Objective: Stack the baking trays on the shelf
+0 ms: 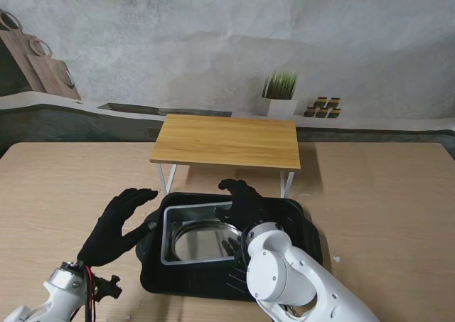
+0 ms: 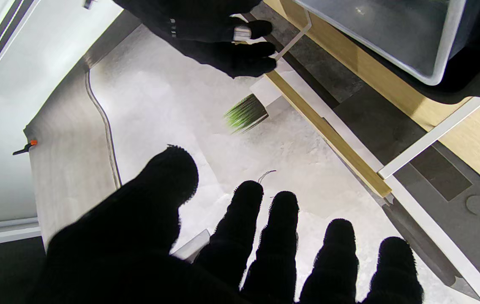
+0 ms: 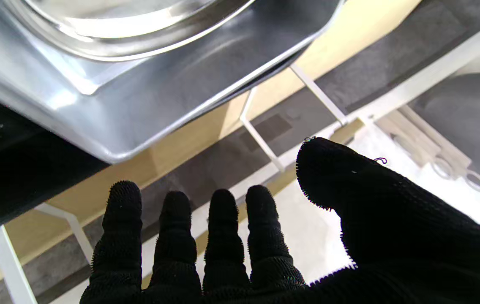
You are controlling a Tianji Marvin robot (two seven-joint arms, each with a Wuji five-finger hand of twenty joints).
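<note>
A black baking tray (image 1: pixel 302 226) lies on the table in front of the shelf, with a silver rectangular tray (image 1: pixel 169 233) and a round silver pan (image 1: pixel 202 242) nested inside it. The wooden shelf (image 1: pixel 227 141) on white legs stands just beyond, its top bare. My left hand (image 1: pixel 117 222) hovers open beside the black tray's left edge. My right hand (image 1: pixel 245 201) floats open over the trays' far right part, fingers spread toward the shelf. In the right wrist view the silver tray (image 3: pixel 147 101) and round pan (image 3: pixel 117 25) show beyond the fingers (image 3: pixel 172 245). The left wrist view shows the silver tray's corner (image 2: pixel 392 38).
A small potted grass plant (image 1: pixel 281 91) stands on the ledge behind the shelf, with wooden boards (image 1: pixel 35 62) at the far left wall. The shelf's white legs (image 1: pixel 167 178) rise right behind the black tray's far edge.
</note>
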